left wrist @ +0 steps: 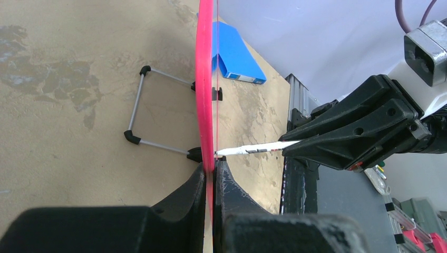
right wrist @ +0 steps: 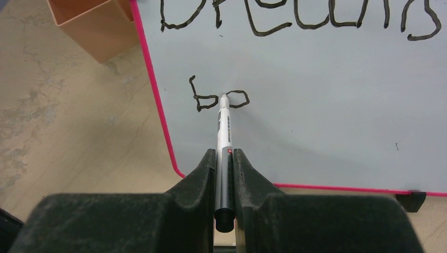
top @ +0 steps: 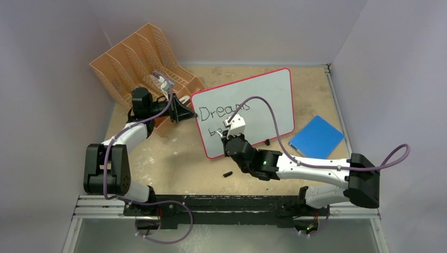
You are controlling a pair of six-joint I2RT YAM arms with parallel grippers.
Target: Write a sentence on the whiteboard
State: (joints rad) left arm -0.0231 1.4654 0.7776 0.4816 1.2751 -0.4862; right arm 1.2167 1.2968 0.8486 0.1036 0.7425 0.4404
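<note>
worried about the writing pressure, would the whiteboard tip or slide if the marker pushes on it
Probably tippy alone: the whiteboard stands on a thin wire foot. The left gripper clamping its edge likely steadies it.

White whiteboard (top: pixel 274 87) framed red-pink, black lettering (top: pixel 224 112), blue pad (top: pixel 316 137), orange lattice-walled file rack (top: pixel 142 58), white-and-grey marker (right wrist: pixel 225 132), mottled tan tabletop (top: pixel 174 163)

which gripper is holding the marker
The right gripper: it is shut on the marker, whose tip is at the whiteboard. The left gripper holds no pen; it clamps the whiteboard's red edge.
</note>
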